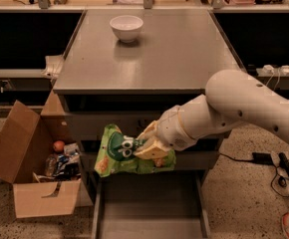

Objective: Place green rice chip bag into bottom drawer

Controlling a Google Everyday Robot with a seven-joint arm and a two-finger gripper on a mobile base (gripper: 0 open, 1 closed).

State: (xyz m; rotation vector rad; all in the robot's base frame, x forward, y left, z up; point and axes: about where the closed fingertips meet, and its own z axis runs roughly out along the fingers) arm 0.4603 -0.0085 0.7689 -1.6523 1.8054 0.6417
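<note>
The gripper point(147, 146) is closed on the green rice chip bag point(115, 159), pinching it at its upper right part, next to the dark round logo. The pale fingers point(153, 151) lie across the bag's face, and exactly where their tips end seems to be just under the logo, though that is hard to make out. The bag hangs in the air in front of the cabinet's upper drawer fronts, tilted a little, above the left rear corner of the bottom drawer point(149, 210), which is pulled out. It touches neither the floor nor the side walls of that drawer.

The bag's right end shows below the gripper. The drawer's front edge is cut off by the lower border (only its rear floor and both low walls show).
</note>
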